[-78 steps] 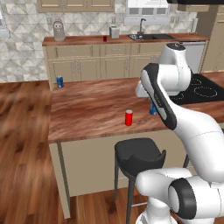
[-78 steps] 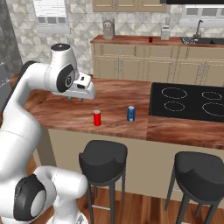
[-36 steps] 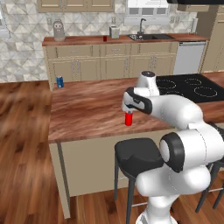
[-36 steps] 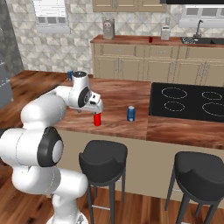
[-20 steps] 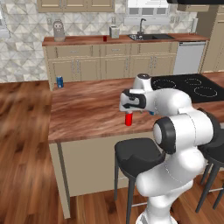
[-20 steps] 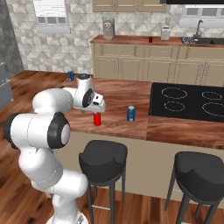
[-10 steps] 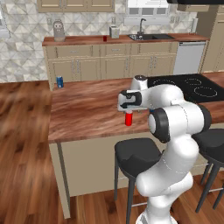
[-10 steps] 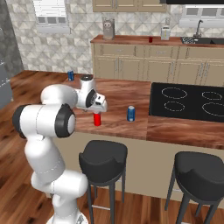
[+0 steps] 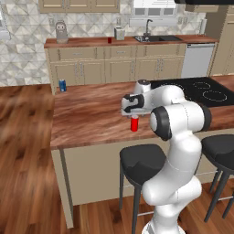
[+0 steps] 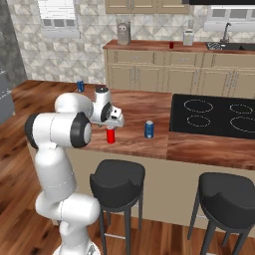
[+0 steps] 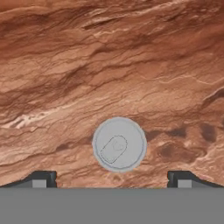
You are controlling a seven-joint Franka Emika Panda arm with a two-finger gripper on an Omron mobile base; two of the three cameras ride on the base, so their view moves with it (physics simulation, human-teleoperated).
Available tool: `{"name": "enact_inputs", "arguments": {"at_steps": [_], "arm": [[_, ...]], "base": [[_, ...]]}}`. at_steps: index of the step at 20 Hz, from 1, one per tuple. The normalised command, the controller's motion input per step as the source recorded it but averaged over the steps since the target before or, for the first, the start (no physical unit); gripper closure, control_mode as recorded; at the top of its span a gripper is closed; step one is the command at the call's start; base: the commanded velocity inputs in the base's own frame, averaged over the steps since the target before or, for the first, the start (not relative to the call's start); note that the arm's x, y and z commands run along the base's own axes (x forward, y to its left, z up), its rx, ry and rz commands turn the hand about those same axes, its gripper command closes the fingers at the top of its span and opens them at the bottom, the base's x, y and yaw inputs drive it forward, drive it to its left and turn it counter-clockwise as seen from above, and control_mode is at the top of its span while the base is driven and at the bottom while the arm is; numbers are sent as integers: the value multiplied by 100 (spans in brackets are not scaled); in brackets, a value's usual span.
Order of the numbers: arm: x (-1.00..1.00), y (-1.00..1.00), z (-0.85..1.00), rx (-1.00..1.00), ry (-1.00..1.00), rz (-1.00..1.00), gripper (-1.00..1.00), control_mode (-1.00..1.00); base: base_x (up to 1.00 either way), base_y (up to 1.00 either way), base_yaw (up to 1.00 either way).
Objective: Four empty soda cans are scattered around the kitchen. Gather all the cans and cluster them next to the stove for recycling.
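A red soda can [image 9: 134,124] [image 10: 110,135] stands upright on the island's wooden countertop [image 9: 91,114]. My gripper [image 9: 133,113] [image 10: 114,122] hangs directly over it, pointing down, open. In the hand view the can's silvery top [image 11: 119,143] lies between the two fingertips [image 11: 43,178], which are spread wide and touch nothing. A blue can [image 10: 149,129] stands just right of the red one, near the stove [image 10: 219,117] [image 9: 203,90]. Another blue can [image 9: 62,85] [image 10: 80,86] sits at the island's far left corner. A second red can [image 9: 109,40] [image 10: 171,45] is on the back counter.
Black stools [image 9: 142,160] [image 10: 117,180] [image 10: 228,196] stand under the island's front edge. The back counter holds a sink [image 9: 155,38], a canister [image 9: 61,32] and a jar [image 10: 188,37]. Wood floor lies open to the left.
The arm swung down from high over the island and settled its hand above the red can. In the last second the hand shifted only slightly. No can has moved.
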Motion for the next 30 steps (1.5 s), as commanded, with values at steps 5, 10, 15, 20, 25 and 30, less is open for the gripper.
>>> {"name": "enact_inputs", "arguments": {"at_steps": [5, 10, 15, 20, 25, 30], "arm": [[20, 0, -20, 0, 0, 0, -100, -100], [9, 0, -18, 0, 0, 0, -100, -100], [6, 0, -15, 0, 0, 0, -100, -100], [5, 0, -16, 0, 0, 0, -100, -100], [1, 0, -10, 0, 0, 0, 100, -100], [0, 0, 0, 0, 1, 0, 100, -100]], "base": [[0, 0, 0], [0, 0, 0], [0, 0, 0], [0, 0, 0], [0, 0, 0], [0, 0, 0]]}}
